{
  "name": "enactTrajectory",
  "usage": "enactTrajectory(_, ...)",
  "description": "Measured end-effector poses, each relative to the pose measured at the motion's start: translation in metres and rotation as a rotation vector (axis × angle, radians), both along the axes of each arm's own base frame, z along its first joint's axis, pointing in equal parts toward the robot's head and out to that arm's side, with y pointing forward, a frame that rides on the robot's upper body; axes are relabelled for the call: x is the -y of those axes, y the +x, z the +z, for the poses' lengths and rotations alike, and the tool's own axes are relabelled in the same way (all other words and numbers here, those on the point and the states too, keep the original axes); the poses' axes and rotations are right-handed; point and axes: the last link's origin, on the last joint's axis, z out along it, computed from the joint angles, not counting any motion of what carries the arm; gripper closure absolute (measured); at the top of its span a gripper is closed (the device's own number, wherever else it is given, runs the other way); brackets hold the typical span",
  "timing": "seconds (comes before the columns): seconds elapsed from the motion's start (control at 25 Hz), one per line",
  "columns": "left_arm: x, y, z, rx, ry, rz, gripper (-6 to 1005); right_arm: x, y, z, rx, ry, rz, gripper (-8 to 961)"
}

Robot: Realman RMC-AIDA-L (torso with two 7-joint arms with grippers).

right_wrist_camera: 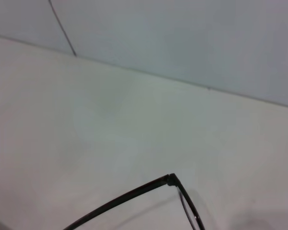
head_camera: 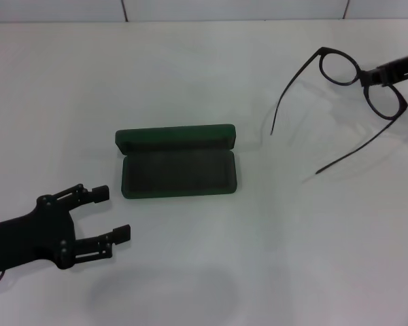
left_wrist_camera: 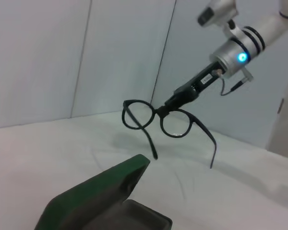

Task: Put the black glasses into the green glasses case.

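Right gripper (head_camera: 371,76) held glasses (head_camera: 357,75) by bridge, airborne, well off from open case (head_camera: 177,170); placing left. Left gripper (head_camera: 115,214) wide, moving.

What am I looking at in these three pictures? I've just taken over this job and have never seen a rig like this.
It is a two-armed robot. The head view looks down on a white table. There the dark green hard-shell glasses case lies open and empty. The right gripper holds the thin black-framed glasses by the bridge, above the table, temple arms unfolded. The left gripper is open near the case, holding nothing. The left wrist camera shows the case and the held glasses; the right wrist camera shows only a bit of frame.
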Motion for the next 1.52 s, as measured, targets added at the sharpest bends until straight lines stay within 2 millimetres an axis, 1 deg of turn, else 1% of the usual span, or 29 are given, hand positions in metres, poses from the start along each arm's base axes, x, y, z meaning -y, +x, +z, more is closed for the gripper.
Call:
enactTrajectory(0.12,-0.002,0.003,0.002,0.014,-0.021,-0.001,123,0.009,0.006,0.004,-0.048,0.01,0.067,882)
enactTrajectory(0.16,-0.002,0.004,0.001,0.019,-0.025,-0.006,123,0.009,0.006,0.004,-0.048,0.01,0.067,885)
enactTrajectory(0.2,-0.003,0.006,0.001,0.024,-0.029,-0.013,123,0.017,0.01,0.005,-0.089,0.022,0.146,888)
enactTrajectory(0.24,-0.004,0.007,0.001,0.028,-0.031,-0.018,123,0.021,0.011,0.004,-0.107,0.023,0.186,890)
enactTrajectory(0.4,-0.012,0.016,-0.002,0.046,-0.054,-0.034,124,0.037,0.008,-0.004,-0.171,-0.002,0.377,893)
enactTrajectory(0.56,-0.017,0.026,-0.003,0.068,-0.077,-0.082,124,0.046,0.002,-0.01,-0.253,-0.018,0.514,893)
enactTrajectory(0.6,-0.017,0.026,-0.003,0.068,-0.077,-0.082,125,0.049,0.001,-0.011,-0.273,-0.02,0.557,893)
enactTrajectory(0.68,-0.021,0.037,-0.004,0.09,-0.077,-0.146,125,0.053,-0.002,-0.014,-0.3,-0.021,0.619,893)
enactTrajectory(0.72,-0.022,0.039,-0.005,0.093,-0.075,-0.158,125,0.057,-0.002,-0.017,-0.315,-0.024,0.653,893)
enactTrajectory(0.92,-0.033,0.054,-0.013,0.123,-0.063,-0.216,126,0.062,-0.002,-0.03,-0.328,-0.031,0.719,893)
enactTrajectory(1.04,-0.037,0.06,-0.015,0.13,-0.005,-0.279,126,0.064,-0.001,-0.035,-0.33,-0.045,0.725,893)
enactTrajectory(1.16,-0.037,0.066,-0.015,0.138,0.062,-0.372,241,0.065,0.0,-0.037,-0.332,-0.047,0.725,893)
enactTrajectory(1.24,-0.037,0.068,-0.015,0.138,0.067,-0.394,318,0.066,0.002,-0.04,-0.336,-0.046,0.729,892)
enactTrajectory(1.28,-0.038,0.072,-0.016,0.128,0.085,-0.456,357,0.066,0.002,-0.041,-0.339,-0.044,0.732,892)
enactTrajectory(1.36,-0.037,0.073,-0.018,0.118,0.1,-0.486,442,0.066,0.002,-0.043,-0.349,-0.037,0.741,892)
enactTrajectory(1.52,-0.035,0.078,-0.026,0.098,0.129,-0.584,616,0.066,-0.001,-0.046,-0.362,-0.024,0.777,892)
